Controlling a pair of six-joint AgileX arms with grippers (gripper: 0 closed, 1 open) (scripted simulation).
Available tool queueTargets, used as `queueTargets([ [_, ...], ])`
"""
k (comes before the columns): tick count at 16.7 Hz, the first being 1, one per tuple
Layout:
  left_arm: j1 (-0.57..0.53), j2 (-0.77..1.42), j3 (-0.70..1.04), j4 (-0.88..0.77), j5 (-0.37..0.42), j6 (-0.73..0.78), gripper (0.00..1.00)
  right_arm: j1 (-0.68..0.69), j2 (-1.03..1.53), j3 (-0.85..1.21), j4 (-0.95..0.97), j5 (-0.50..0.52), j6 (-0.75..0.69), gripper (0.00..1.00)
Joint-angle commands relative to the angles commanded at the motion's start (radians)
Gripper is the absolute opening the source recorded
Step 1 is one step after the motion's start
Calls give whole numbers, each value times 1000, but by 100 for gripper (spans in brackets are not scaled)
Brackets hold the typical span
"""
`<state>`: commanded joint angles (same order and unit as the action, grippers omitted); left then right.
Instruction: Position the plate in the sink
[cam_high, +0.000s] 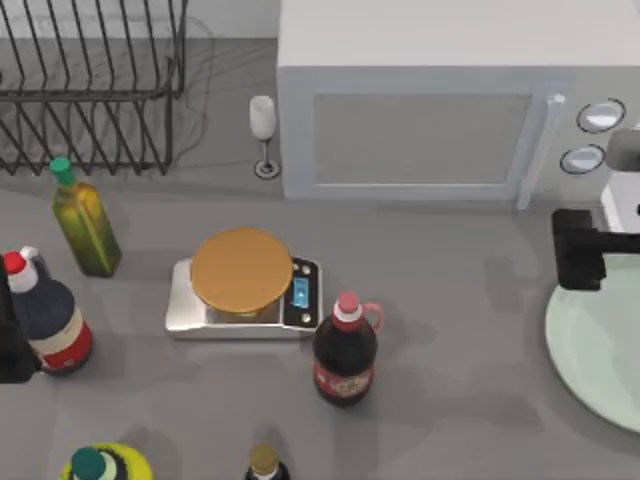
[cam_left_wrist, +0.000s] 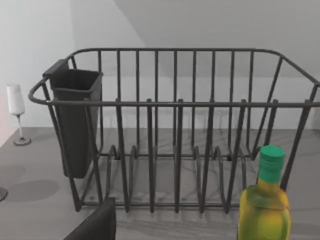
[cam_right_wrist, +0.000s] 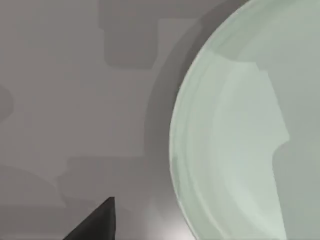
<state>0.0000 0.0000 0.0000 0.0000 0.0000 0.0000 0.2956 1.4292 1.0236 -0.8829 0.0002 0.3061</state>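
Mint-green and shallow, the plate (cam_high: 598, 350) lies flat on the grey worktop (cam_high: 450, 300) at the right edge of the top view, part of it cut off by the frame. The right wrist view looks down on its rim (cam_right_wrist: 240, 130), with bare worktop beside it. The right tool (cam_high: 580, 250) hangs dark over the plate's far-left rim, just in front of the microwave (cam_high: 420, 110); whether its fingers are wide or narrow I cannot tell.

Further left, in the middle of the worktop, sits a scale (cam_high: 243, 297) with an orange-brown round platter. A dark bottle (cam_high: 345, 350) with a red label stands just right of and nearer than the scale. A wine glass (cam_high: 263, 135) stands by the microwave's left corner. A wire dish rack (cam_high: 90, 85) fills the far left corner; the left wrist view shows its dark cutlery cup (cam_left_wrist: 75, 120). An oil bottle (cam_high: 85, 222) with a green cap stands in front of the rack. Another dark bottle (cam_high: 48, 320) with a red and white cap stands at the left edge. The left arm (cam_high: 12, 340) sits parked at that edge; the state of its tool I cannot tell.
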Motion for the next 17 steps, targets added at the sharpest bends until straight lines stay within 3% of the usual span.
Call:
queueTargets([
  [7,0,0,0,0,0,0,100,63,310,218,-188,0,65,100],
  [13,0,0,0,0,0,0,100,59,311,214,-184,0,65,100],
  [17,0,0,0,0,0,0,100,61,364,148,-72,0,67,100],
])
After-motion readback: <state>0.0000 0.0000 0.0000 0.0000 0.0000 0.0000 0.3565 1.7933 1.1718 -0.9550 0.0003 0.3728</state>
